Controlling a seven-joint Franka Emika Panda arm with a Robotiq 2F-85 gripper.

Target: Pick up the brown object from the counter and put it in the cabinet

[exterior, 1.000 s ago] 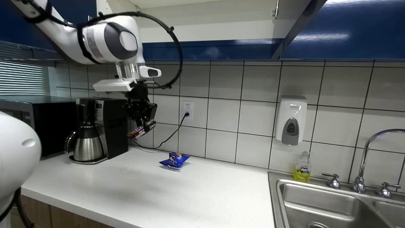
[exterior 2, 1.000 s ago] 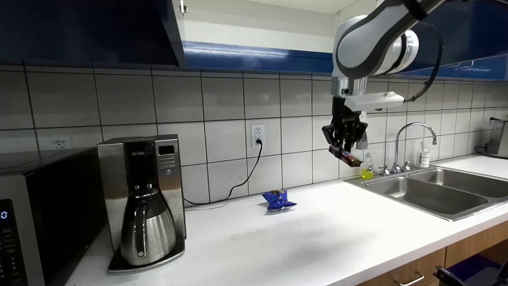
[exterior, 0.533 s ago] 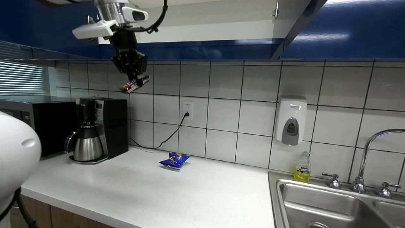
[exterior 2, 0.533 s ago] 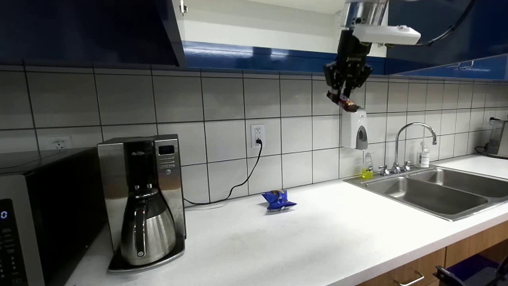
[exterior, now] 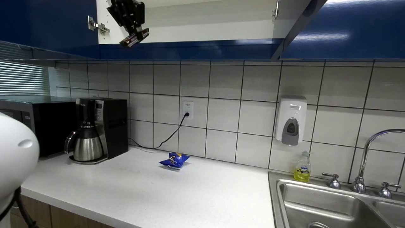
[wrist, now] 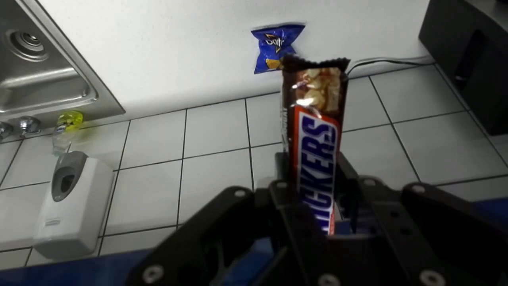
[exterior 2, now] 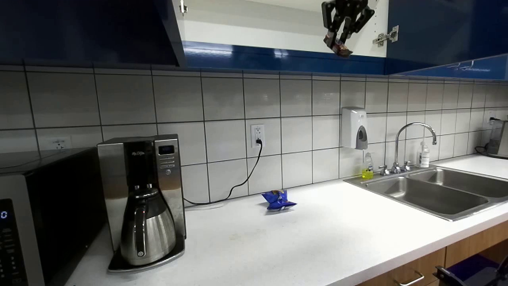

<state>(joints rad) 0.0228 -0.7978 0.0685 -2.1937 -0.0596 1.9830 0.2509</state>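
Observation:
The brown object is a Snickers bar [wrist: 317, 131] in a brown wrapper. My gripper [wrist: 311, 167] is shut on it in the wrist view, one finger on each side, with its far end sticking out past the fingertips. In both exterior views my gripper [exterior: 136, 31] [exterior 2: 339, 39] hangs at the top with the bar [exterior: 128, 41] [exterior 2: 343, 51] tilted in its tips. The bar overlaps the lower part of the open cabinet [exterior: 205, 50] [exterior 2: 254, 56] near one side wall. I cannot tell its depth relative to the opening. The counter [exterior: 190, 199] is far below.
Open blue cabinet doors [exterior: 47, 25] [exterior: 341, 31] flank the opening. A blue chip bag [exterior: 175, 160] [exterior 2: 279, 200] lies on the counter. A coffee maker [exterior: 115, 126], a microwave [exterior: 50, 123], a wall soap dispenser [exterior: 291, 120] and a sink [exterior: 316, 202] stand around.
My gripper has risen straight up with the Snickers bar, from in front of the tiles to the height of the cabinet's bottom edge. Most of the arm has left both exterior views.

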